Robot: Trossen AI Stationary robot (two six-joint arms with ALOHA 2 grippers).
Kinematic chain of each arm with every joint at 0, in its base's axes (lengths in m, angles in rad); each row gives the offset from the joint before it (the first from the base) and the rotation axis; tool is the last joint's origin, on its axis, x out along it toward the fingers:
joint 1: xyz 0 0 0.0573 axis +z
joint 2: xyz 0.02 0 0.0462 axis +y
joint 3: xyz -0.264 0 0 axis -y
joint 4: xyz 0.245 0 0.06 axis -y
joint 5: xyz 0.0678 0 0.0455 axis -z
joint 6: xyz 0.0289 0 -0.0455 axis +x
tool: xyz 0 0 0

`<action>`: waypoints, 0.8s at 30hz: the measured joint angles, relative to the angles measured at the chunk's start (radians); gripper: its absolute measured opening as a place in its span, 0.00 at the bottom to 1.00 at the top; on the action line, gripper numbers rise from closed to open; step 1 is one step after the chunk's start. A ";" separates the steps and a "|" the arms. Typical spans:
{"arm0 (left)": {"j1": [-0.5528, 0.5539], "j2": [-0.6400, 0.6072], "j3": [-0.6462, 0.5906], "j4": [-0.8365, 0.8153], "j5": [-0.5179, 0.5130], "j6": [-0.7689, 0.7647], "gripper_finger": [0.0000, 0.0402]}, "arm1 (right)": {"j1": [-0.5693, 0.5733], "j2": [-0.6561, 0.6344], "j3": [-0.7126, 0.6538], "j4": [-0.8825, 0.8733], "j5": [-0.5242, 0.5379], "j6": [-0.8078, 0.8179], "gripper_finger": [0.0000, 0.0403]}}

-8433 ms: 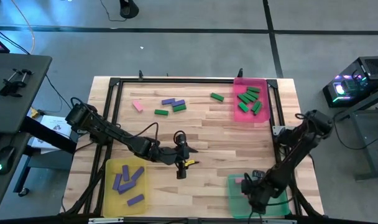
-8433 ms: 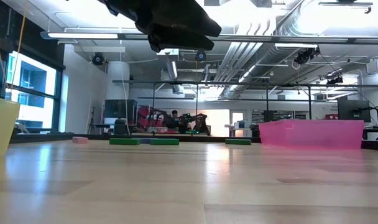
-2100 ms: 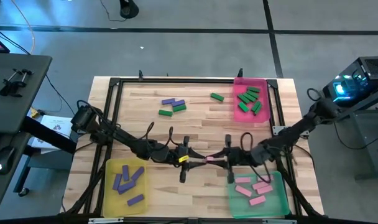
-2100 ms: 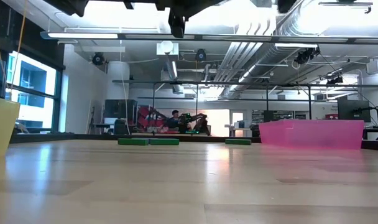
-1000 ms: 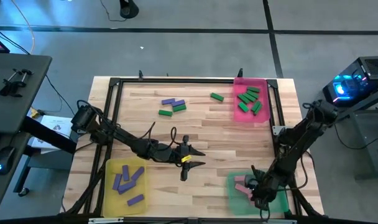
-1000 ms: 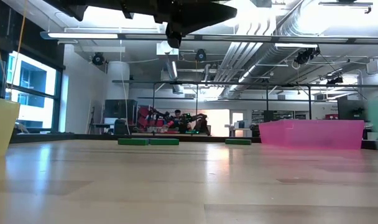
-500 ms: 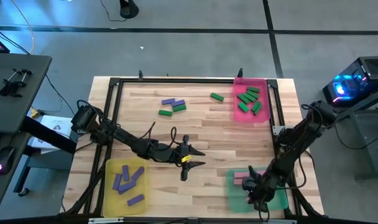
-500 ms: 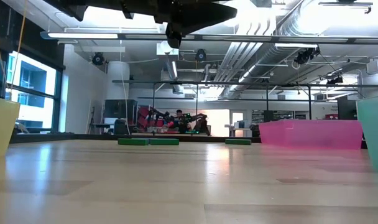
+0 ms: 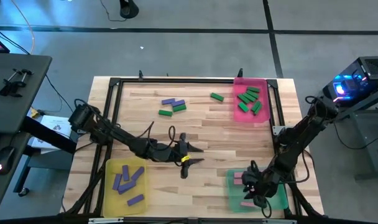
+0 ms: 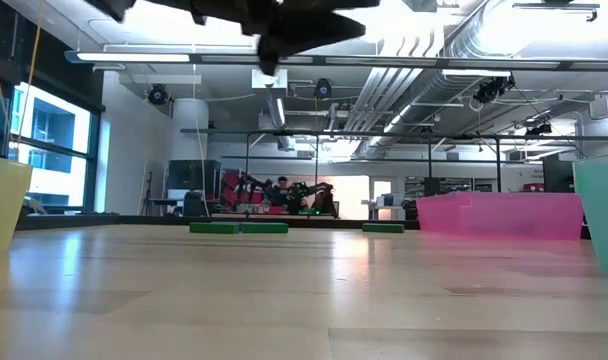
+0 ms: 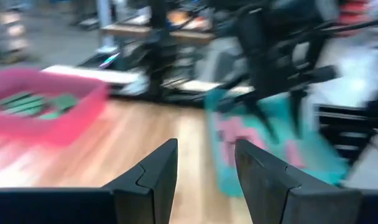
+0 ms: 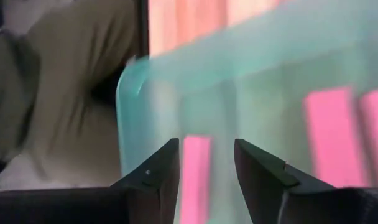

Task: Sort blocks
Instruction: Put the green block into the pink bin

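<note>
Right gripper (image 9: 256,186) hung over the green tray (image 9: 280,198), fingers apart and empty; left gripper (image 9: 188,155) waited mid-table, parted, empty. Loose blocks (image 9: 173,106) lay beside the pink tray (image 9: 262,116), probably light, stiff, best pinched across their narrow sides.

Bright overhead room lighting; both wrist views motion-blurred.

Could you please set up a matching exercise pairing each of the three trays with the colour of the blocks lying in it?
Things:
1. yellow tray
2. pink tray
3. green tray

Block colours:
A. pink blocks
B. purple blocks
C. green blocks

Pairs: 1-B, 2-C, 3-A
</note>
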 joint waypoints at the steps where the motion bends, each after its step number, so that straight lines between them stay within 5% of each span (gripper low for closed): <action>1: 0.001 -0.022 0.000 -0.054 -0.043 -0.019 0.37 | 0.004 -0.011 0.000 -0.009 0.044 -0.014 0.34; 5: 0.023 -0.129 0.000 -0.328 -0.201 -0.121 0.37 | 0.017 -0.059 0.000 -0.024 0.231 -0.104 0.34; 13: 0.176 -0.309 0.000 -0.894 -0.181 -0.311 0.37 | 0.023 -0.149 0.000 0.058 0.594 -0.390 0.34; 18: 0.313 -0.311 0.000 -1.092 -0.100 -0.303 0.37 | -0.007 -0.160 0.000 0.180 0.657 -0.611 0.34; 24: 0.436 -0.234 0.000 -1.124 0.091 -0.109 0.39 | -0.065 -0.160 0.001 0.295 0.664 -0.785 0.34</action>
